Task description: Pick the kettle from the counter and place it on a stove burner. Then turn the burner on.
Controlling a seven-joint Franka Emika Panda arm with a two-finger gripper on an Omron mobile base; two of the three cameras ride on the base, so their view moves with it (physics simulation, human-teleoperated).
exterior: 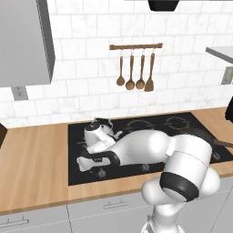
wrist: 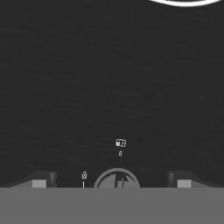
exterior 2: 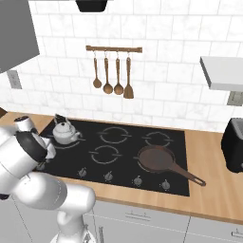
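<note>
Small squat silvery-white kettle (exterior 2: 65, 131) with black arched handle, short curved spout and domed lid sits upright on the black glass cooktop (exterior 2: 142, 128), at its rear left corner, on the widest grey ring burner marking (exterior 2: 76, 142) crossed by short tick lines. In the left base view the kettle (exterior: 98, 133) shows just behind the white arm, partly covered by it; body glossy, pale, rounded, handle arcing over the lid, spout toward the right.

Two-finger gripper (wrist: 112, 183) is low over the front left of the cooktop, apart from the kettle. In the hand view its two dark finger tips (wrist: 41, 180) stand wide apart with nothing between them, so the claw is spread and empty. Between the tips, close below, is a round grey stove knob (wrist: 117, 180) with small white icons above and beside it. A pale curved edge, probably the ring marking, shows at the top of the hand view.

Dark round frying pan (exterior 2: 159, 160) with a long handle sits on the front right burner, well apart from the kettle. Light brown wood-grain countertop (exterior 2: 209, 171) flanks the cooktop on both sides. Four wooden utensils (exterior 2: 112, 76) hang from a rail on the white tiled wall.
</note>
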